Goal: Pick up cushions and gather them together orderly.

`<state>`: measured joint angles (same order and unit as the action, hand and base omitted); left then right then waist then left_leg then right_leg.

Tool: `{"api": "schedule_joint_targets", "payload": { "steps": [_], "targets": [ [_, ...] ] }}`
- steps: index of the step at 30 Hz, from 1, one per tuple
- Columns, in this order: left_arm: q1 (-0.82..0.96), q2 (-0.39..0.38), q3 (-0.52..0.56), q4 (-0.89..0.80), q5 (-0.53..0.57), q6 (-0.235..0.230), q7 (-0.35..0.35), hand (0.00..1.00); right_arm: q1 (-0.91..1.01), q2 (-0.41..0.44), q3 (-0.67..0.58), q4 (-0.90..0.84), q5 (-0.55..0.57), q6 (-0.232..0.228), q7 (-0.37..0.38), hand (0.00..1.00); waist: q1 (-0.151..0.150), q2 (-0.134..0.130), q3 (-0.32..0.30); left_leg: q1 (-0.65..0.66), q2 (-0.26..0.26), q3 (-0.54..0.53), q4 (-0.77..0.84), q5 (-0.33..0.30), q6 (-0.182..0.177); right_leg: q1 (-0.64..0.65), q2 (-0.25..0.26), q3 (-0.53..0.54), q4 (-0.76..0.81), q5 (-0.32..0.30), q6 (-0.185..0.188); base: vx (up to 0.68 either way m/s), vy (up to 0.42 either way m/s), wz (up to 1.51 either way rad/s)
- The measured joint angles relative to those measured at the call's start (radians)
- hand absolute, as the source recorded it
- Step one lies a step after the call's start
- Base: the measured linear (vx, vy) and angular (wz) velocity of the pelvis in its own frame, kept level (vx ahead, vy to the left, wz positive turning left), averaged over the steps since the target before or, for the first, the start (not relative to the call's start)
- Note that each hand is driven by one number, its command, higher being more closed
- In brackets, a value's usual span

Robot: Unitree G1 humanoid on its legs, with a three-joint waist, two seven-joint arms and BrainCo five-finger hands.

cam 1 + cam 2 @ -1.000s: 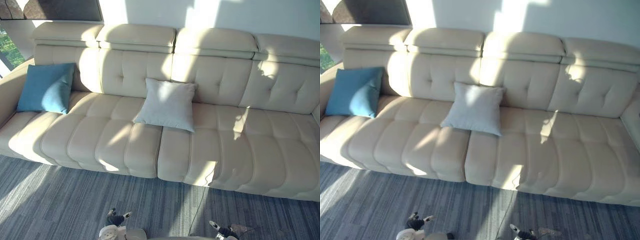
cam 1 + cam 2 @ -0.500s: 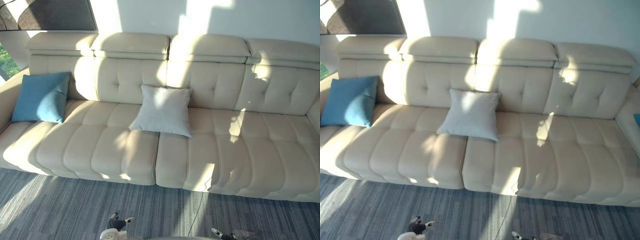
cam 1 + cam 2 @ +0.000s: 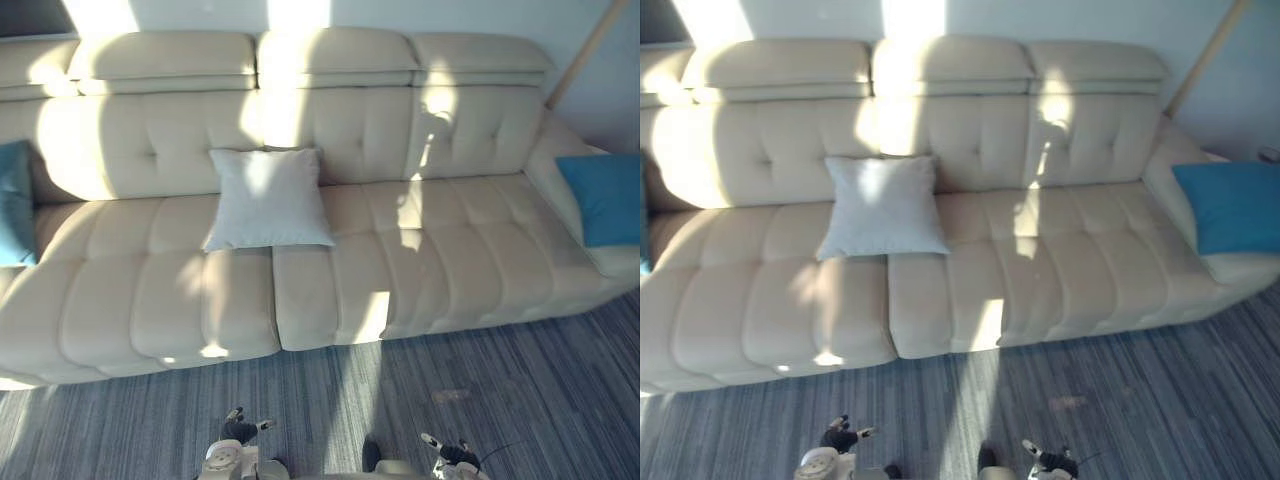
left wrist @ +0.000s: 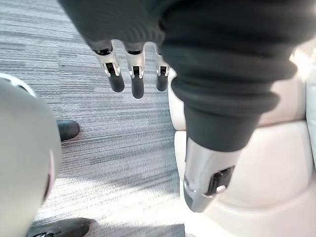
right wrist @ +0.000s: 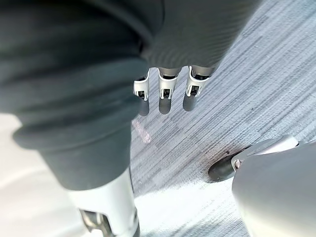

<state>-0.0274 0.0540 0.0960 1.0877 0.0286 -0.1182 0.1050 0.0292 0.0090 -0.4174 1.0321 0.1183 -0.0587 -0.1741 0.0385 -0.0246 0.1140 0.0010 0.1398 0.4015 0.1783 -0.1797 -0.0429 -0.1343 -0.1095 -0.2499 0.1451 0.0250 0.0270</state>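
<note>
**Three cushions spread along the sofa, both hands empty**

The pale grey cushion (image 3: 268,197) stands near the middle of the cream sofa (image 3: 450,250). It leans back against the tufted backrest, and its lower edge sits on the seat right by the seam between two seat sections. A blue cushion (image 3: 605,198) lies well apart from it on the sofa's right end, on top of the armrest. Another blue cushion (image 3: 12,205) sits at the far left of the sofa, cut by the frame edge, so only a strip of it shows. The three are separate, with bare seat between each of them. Patches of sunlight fall across the backrest and seat.

The left hand (image 4: 136,74) hangs over the grey striped floor (image 3: 500,400) just in front of the sofa's base. Its fingers (image 4: 117,79) are straight, slightly apart and hold nothing. The right hand (image 5: 166,94) also hangs above the floor, with its fingers (image 5: 192,96) straight, spread a little and empty. Neither hand touches a cushion.
</note>
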Motion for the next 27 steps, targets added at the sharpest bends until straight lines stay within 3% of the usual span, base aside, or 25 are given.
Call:
{"api": "schedule_joint_targets", "payload": {
  "steps": [2,5,6,7,9,11,12,13,14,15,17,19,22,23,24,25,26,27],
  "targets": [
    [0.000,0.004,-0.007,-0.016,0.000,0.000,0.000,0.00,0.000,-0.005,0.000,0.006,-0.001,0.000,-0.001,0.00,-0.001,-0.001,0.000,0.001,0.030,0.082,0.021,0.000,0.000,-0.001,-0.056,-0.267,0.095,-0.082,-0.042,-0.15,-0.077,-1.22],
    [0.005,0.027,-0.007,-0.013,0.000,0.003,0.000,0.00,-0.011,-0.013,0.032,0.019,-0.003,0.000,-0.003,0.00,0.001,-0.005,0.005,0.000,0.092,0.193,0.079,0.004,-0.007,0.014,-0.128,-0.383,0.227,-0.153,-0.055,-0.09,-0.158,-1.27],
    [0.011,0.037,-0.008,-0.011,0.000,0.007,0.000,0.00,-0.015,-0.015,0.040,0.027,-0.003,0.000,-0.003,0.00,0.001,-0.020,0.008,-0.001,0.096,0.198,0.106,0.002,-0.010,0.016,-0.144,-0.374,0.217,-0.182,-0.032,-0.08,-0.290,-1.01],
    [0.006,0.047,-0.008,-0.010,0.000,0.011,0.000,0.00,-0.022,-0.029,0.042,0.047,-0.003,0.000,-0.003,0.00,0.000,-0.026,0.020,-0.002,0.099,0.182,0.128,-0.008,-0.022,0.019,-0.121,-0.349,0.200,-0.205,-0.022,-0.10,-0.321,-0.80],
    [0.004,0.025,-0.022,-0.003,-0.001,0.016,-0.001,0.00,-0.034,-0.071,0.060,0.069,-0.003,0.003,-0.006,0.00,-0.001,0.018,0.026,0.002,0.131,0.109,0.101,-0.026,-0.048,0.028,-0.034,-0.294,0.139,-0.190,-0.030,-0.09,-0.312,-0.90],
    [0.008,0.024,-0.043,0.012,-0.001,0.017,-0.001,0.00,-0.034,-0.100,0.067,0.087,-0.002,0.003,-0.013,0.00,-0.002,0.040,0.024,0.019,0.184,0.081,0.144,-0.028,-0.059,0.031,0.044,-0.245,0.124,-0.208,-0.056,0.00,-0.261,-0.86],
    [0.008,0.025,-0.043,0.012,0.000,0.017,-0.001,0.00,-0.033,-0.099,0.066,0.087,-0.002,0.003,-0.016,0.00,-0.002,0.039,0.025,0.016,0.199,0.081,0.172,-0.028,-0.058,0.033,0.055,-0.237,0.124,-0.212,-0.062,0.01,-0.239,-0.68],
    [0.010,0.026,-0.043,0.012,-0.001,0.017,-0.001,0.00,-0.029,-0.093,0.067,0.088,-0.002,0.003,-0.019,0.00,-0.001,0.032,0.031,-0.010,0.246,0.076,0.276,-0.026,-0.055,0.038,0.085,-0.213,0.121,-0.217,-0.072,0.00,-0.244,-0.66],
    [0.010,0.029,-0.042,0.003,-0.001,0.017,-0.005,0.00,-0.030,-0.091,0.067,0.091,-0.002,0.002,-0.021,0.00,0.002,0.036,0.034,-0.064,0.292,0.032,0.411,-0.020,-0.005,0.048,0.115,-0.190,0.117,-0.219,-0.089,0.00,-0.235,-0.80],
    [0.013,0.031,-0.041,0.001,-0.003,0.016,-0.005,0.00,-0.033,-0.095,0.069,0.091,-0.002,0.002,-0.022,0.00,0.009,0.036,0.035,-0.112,0.298,-0.035,0.507,-0.023,0.040,0.050,0.129,-0.159,0.118,-0.220,-0.098,0.03,-0.153,-0.96],
    [0.011,0.025,-0.044,-0.013,-0.012,0.016,-0.005,0.00,-0.045,-0.109,0.068,0.097,-0.001,0.002,-0.025,0.00,0.018,0.046,0.045,-0.174,0.217,-0.198,0.619,-0.077,0.004,0.068,0.145,-0.094,0.110,-0.220,-0.112,0.07,-0.048,-0.97],
    [0.016,0.002,-0.043,-0.035,-0.017,0.015,-0.003,0.00,-0.064,-0.133,0.068,0.126,-0.001,0.001,-0.026,0.00,0.027,0.060,0.058,-0.227,0.060,-0.331,0.603,-0.132,-0.039,0.102,0.163,0.008,0.076,-0.211,-0.129,0.13,0.046,-1.20],
    [0.039,-0.011,-0.037,-0.072,-0.034,0.012,-0.005,0.00,-0.066,-0.138,0.066,0.123,-0.002,0.000,-0.029,0.00,0.039,0.094,0.062,-0.283,-0.076,-0.435,0.358,-0.111,-0.044,0.114,0.184,0.126,0.037,-0.204,-0.140,0.16,0.126,-1.50],
    [0.040,-0.009,-0.031,-0.081,-0.040,0.012,-0.008,0.00,-0.064,-0.132,0.067,0.123,-0.002,0.000,-0.033,0.00,0.061,0.102,0.067,-0.278,-0.102,-0.483,0.241,-0.038,-0.060,0.127,0.196,0.187,0.002,-0.199,-0.140,0.12,0.127,-1.57],
    [0.042,-0.008,-0.025,-0.081,-0.041,0.011,-0.008,0.00,-0.059,-0.129,0.067,0.122,-0.002,0.000,-0.033,0.00,0.071,0.105,0.063,-0.271,-0.101,-0.483,0.224,-0.020,-0.057,0.133,0.202,0.208,-0.014,-0.198,-0.139,0.31,0.166,-1.91],
    [0.049,0.001,-0.005,-0.073,-0.045,0.012,-0.011,0.00,-0.051,-0.110,0.068,0.119,-0.002,0.001,-0.033,0.00,0.089,0.100,0.040,-0.257,-0.114,-0.471,0.184,-0.002,-0.024,0.131,0.204,0.250,-0.015,-0.188,-0.092,0.28,0.094,-1.22],
    [0.049,0.013,-0.005,-0.073,-0.050,0.012,-0.014,0.00,-0.045,-0.105,0.065,0.120,-0.002,0.002,-0.034,0.00,0.085,0.082,0.040,-0.262,-0.132,-0.466,0.196,-0.014,-0.004,0.133,0.185,0.265,-0.002,-0.201,-0.084,0.37,0.115,-1.01],
    [0.044,0.015,0.004,-0.066,-0.051,0.014,-0.017,0.00,-0.039,-0.109,0.057,0.120,-0.002,0.003,-0.034,0.00,0.079,0.084,0.042,-0.267,-0.141,-0.466,0.224,-0.032,0.019,0.138,0.177,0.271,-0.008,-0.205,-0.077,0.40,0.112,-0.38]
  ]
}}
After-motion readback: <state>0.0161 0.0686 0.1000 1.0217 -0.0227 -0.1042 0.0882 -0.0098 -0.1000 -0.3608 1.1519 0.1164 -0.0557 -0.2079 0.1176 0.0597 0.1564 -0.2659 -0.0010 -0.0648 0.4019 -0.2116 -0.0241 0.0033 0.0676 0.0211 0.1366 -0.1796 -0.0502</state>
